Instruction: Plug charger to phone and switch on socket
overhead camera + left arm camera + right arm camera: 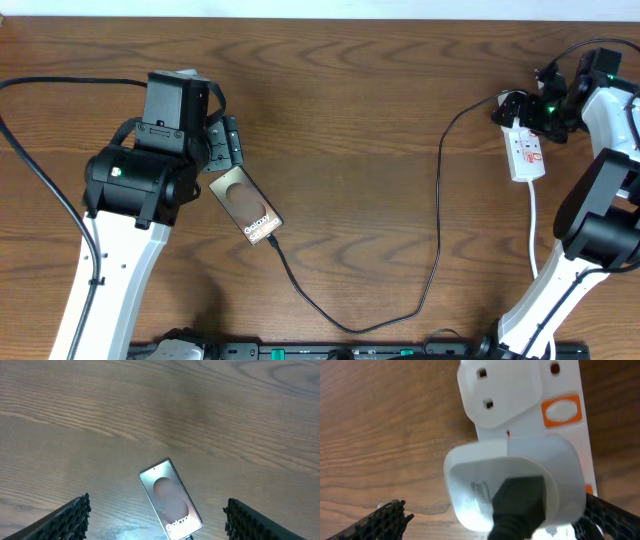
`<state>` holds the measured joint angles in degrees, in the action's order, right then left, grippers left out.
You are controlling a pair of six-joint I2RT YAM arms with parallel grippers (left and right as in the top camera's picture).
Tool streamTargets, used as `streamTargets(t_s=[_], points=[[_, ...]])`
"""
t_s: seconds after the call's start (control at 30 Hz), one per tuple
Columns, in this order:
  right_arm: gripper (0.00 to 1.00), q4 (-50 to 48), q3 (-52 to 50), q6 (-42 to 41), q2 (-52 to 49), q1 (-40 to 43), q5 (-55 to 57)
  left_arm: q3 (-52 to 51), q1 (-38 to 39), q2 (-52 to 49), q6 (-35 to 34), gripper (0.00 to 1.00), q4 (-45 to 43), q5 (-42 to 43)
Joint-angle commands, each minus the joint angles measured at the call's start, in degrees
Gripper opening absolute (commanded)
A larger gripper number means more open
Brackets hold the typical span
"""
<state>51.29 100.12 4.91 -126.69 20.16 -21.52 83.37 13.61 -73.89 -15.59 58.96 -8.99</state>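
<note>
The phone (248,208) lies flat on the table, its "Galaxy" end toward the front right. The black charger cable (437,215) meets that end with its connector tip (273,241) and looks plugged in. It loops along the front and up to a white plug (512,485) seated in the socket (527,155). My left gripper (226,146) is open just behind the phone, which also shows in the left wrist view (170,500) between the spread fingers (157,501). My right gripper (518,110) is open over the socket's far end, its fingers (497,515) either side of the plug, beside an orange switch (561,411).
The socket's white cord (533,225) trails toward the front beside the right arm's base. A black cable (60,85) crosses the far left of the wooden table. A dark rail (350,350) lines the front edge.
</note>
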Motion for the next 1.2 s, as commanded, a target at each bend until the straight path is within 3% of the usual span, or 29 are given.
streamTargets(t_s=[0.0, 0.43, 0.8, 1.17], points=[[0.99, 3.9, -2.0, -5.9, -1.6, -3.3, -4.6, 1.0, 0.1, -0.2, 0.3, 0.85, 0.2, -0.9], [0.99, 9.7, -1.1, -18.6, 28.7, -1.3, 18.8, 1.0, 0.1, -0.2, 0.3, 0.85, 0.2, -0.9], [0.99, 9.0, -1.1, -18.8, 50.7, -1.3, 19.1, 1.0, 0.1, -0.2, 0.3, 0.85, 0.2, -0.9], [0.99, 11.5, -1.1, -18.8, 62.1, -1.3, 16.5, 1.0, 0.1, -0.2, 0.3, 0.85, 0.2, -0.9]])
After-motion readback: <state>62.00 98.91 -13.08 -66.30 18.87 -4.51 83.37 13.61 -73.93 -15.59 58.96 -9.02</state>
